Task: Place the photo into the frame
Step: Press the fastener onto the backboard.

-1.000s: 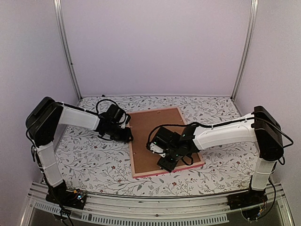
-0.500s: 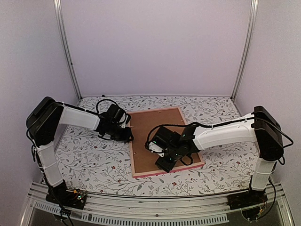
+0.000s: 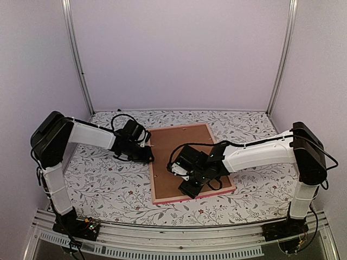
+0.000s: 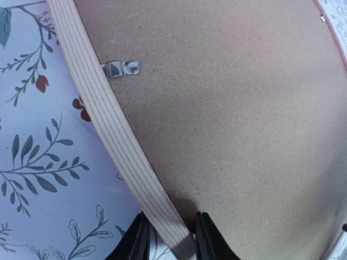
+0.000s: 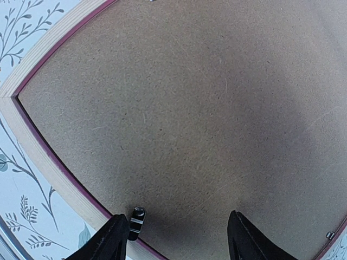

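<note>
The pink frame point(image 3: 179, 199) lies face down on the table, with the brown backing board point(image 3: 173, 151) filling it. The photo is hidden. My left gripper point(image 3: 147, 157) sits at the frame's left rail. In the left wrist view its fingers point(image 4: 171, 238) stand open, one on each side of the pale rail point(image 4: 103, 108), with a small gap on the outer side. My right gripper point(image 3: 190, 185) hovers low over the near part of the board. It is partly open point(image 5: 179, 238) and empty, with its left finger point(image 5: 111, 241) next to a small metal turn clip point(image 5: 136, 221).
Another metal clip point(image 4: 122, 69) lies on the board at the left rail. The floral tablecloth point(image 3: 108, 184) surrounds the frame. Walls and metal posts point(image 3: 76, 59) close in the back and sides.
My right gripper has shifted slightly left over the backing board. My left gripper has stayed at the left rail.
</note>
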`<state>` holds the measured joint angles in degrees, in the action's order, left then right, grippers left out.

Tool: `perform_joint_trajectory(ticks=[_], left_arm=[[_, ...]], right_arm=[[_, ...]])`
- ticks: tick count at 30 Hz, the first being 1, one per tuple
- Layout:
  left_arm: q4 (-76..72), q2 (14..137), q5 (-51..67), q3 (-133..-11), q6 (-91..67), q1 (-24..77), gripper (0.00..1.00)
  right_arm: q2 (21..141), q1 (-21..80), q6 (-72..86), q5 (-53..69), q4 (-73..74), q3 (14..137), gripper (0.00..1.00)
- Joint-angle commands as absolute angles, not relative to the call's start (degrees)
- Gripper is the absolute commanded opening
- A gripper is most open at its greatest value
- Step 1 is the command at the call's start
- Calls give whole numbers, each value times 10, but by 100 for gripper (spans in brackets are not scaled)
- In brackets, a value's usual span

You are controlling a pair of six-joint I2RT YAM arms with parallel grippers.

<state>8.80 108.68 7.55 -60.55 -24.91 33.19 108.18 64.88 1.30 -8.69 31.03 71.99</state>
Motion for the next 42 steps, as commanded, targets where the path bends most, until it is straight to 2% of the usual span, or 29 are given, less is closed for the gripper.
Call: perform_joint_trajectory(ticks=[1,18,42], left_arm=[[94,1105,85,-609,-228,328,29],[97,1108,85,-612,-228,326,28],[112,1125,65,-617,-207,324,25]], right_arm=[[1094,653,13,-98,315,735,65],[1110,658,10,-119,325,734,65],[1075,646,-47,-109,315,684,56]])
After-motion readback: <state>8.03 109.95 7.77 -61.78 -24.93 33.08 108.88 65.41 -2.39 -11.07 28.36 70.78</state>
